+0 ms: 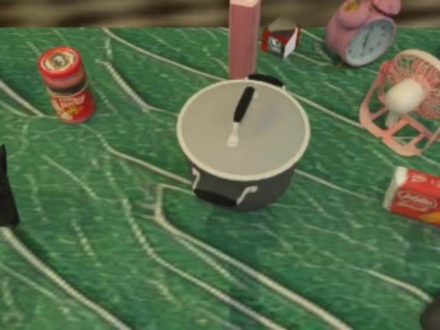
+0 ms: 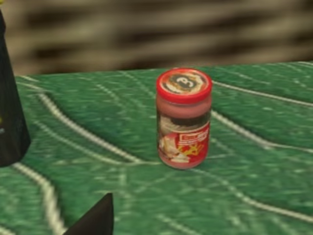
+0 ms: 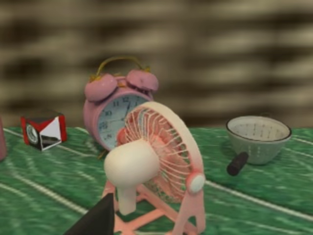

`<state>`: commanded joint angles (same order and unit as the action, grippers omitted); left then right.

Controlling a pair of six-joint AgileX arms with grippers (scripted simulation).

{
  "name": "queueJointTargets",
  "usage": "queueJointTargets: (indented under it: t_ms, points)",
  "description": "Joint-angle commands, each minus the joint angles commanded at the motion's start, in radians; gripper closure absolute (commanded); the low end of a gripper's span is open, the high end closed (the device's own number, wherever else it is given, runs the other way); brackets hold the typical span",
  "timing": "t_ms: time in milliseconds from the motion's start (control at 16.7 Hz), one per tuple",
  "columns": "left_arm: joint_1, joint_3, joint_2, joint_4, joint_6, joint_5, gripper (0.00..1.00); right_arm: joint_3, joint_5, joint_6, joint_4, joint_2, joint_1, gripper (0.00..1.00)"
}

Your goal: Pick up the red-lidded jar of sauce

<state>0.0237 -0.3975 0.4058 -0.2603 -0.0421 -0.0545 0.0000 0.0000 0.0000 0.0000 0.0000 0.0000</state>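
1. The pot point(image 1: 243, 148), grey with a pale lid, is the biggest thing on the green table point(image 1: 124, 275) and my landmark, near the middle.
2. The fan point(image 1: 405, 103) and the clock point(image 1: 362, 31) stand right of the pot and farther back; the pink carton point(image 1: 243, 34) is just behind it, a small box point(image 1: 280, 38) beside that carton, and a red packet point(image 1: 414, 196) lies well to the pot's right.
3. My left gripper point(image 1: 5, 189) sits at the table's left edge, well left of the pot. Only a dark sliver of it shows from above and bits of finger in the left wrist view, so I cannot tell how the fingers stand.
4. My right gripper point(image 1: 432, 316) is parked at the near right corner, far from the pot; I cannot tell its state either.
5. The jar point(image 1: 65, 84) stands upright, long axis vertical, well left of the pot and a little behind it, apart from everything.
6. The jar lies beyond my left gripper, ahead of it and clear in the left wrist view point(image 2: 184, 117). I judge my left arm much the nearer, so the reach is its job.
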Motion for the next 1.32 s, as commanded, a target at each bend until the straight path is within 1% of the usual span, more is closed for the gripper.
queueJointTargets:
  t_ms: [360, 660, 1020, 1320]
  points:
    - [0.024, -0.509, 0.520, -0.311, -0.043, -0.044, 0.00, 0.000, 0.000, 0.000, 0.000, 0.000, 0.000, 0.00]
    - [0.035, -0.998, 1.014, -0.588, -0.076, -0.061, 0.00, 0.000, 0.000, 0.000, 0.000, 0.000, 0.000, 0.00]
    - [0.035, -1.577, 1.583, -0.886, -0.105, -0.047, 0.00, 0.000, 0.000, 0.000, 0.000, 0.000, 0.000, 0.00]
    - [0.028, -1.979, 1.959, -1.066, -0.122, -0.021, 0.00, 0.000, 0.000, 0.000, 0.000, 0.000, 0.000, 0.00]
